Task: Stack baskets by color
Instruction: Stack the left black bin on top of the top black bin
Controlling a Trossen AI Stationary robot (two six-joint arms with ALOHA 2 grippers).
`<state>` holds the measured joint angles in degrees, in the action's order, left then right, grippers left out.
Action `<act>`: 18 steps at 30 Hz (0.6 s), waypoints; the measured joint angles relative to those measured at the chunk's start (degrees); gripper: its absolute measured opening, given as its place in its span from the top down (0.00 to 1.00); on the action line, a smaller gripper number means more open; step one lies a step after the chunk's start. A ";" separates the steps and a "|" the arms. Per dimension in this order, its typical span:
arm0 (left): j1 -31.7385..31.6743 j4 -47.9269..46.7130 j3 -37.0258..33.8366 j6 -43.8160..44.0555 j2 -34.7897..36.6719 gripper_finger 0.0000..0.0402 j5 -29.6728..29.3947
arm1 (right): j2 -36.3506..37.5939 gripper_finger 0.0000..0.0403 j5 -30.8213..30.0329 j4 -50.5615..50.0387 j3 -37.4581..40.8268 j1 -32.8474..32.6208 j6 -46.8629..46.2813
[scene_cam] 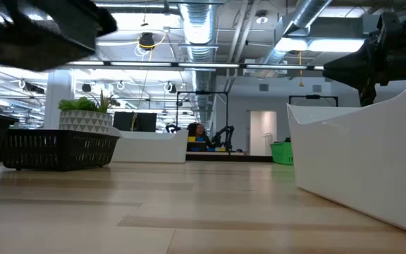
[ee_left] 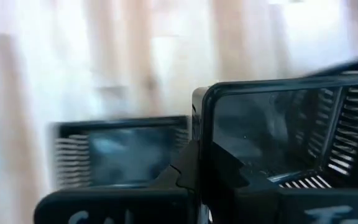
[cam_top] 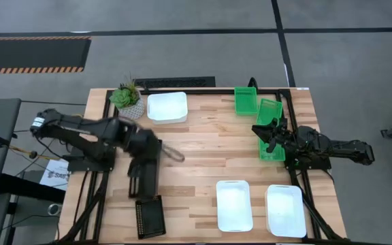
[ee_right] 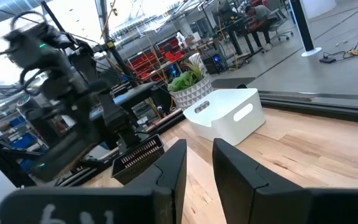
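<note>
My left gripper [cam_top: 143,162] is above the table's left half, shut on a black mesh basket [ee_left: 278,137] that is lifted high [scene_cam: 41,28]. A second black basket [cam_top: 150,218] lies flat on the table near the front edge, below the held one [ee_left: 123,152]. The low view shows another black basket [scene_cam: 55,149] standing on the table in front of the plant. My right gripper [ee_right: 199,168] [cam_top: 271,129] waits open and level at the table's right edge [cam_top: 267,133], beside three green baskets [cam_top: 246,100]. My left gripper holds the black basket by a side wall near a corner [ee_left: 207,143], coming from above and slanting down. Blur and the gripper's own body hide how the fingers sit on the wall. The basket is lifted clear of the table and tilted [ee_right: 138,158].
A white basket [cam_top: 167,107] and a potted plant [cam_top: 128,99] stand at the far edge. Two white baskets [cam_top: 234,204] [cam_top: 285,209] lie near the front right. Bare wood [cam_top: 209,150] lies across the table's middle.
</note>
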<state>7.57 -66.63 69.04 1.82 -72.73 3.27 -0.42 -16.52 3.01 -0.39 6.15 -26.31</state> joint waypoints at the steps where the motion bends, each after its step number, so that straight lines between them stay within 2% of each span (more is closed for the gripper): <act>1: -2.33 -0.04 0.04 -3.05 0.00 1.00 -1.05 | 0.00 0.74 -0.01 0.01 -0.01 0.00 0.01; 4: -9.06 -0.71 0.06 -11.20 -0.06 1.00 -2.93 | 0.00 0.74 -0.01 0.02 -0.01 -0.01 -0.01; 11: -22.91 -1.89 0.09 -26.32 -1.77 1.00 -2.86 | 0.00 0.74 -0.01 0.00 -0.01 -0.01 -0.01; 18: -26.94 -4.53 0.11 -31.94 -7.24 1.00 0.21 | -1.18 0.74 -0.01 -0.03 -0.01 -0.01 -0.04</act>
<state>-19.37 -71.16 69.14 -30.12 -79.97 3.48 -1.60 -16.53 2.97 -0.40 6.13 -26.35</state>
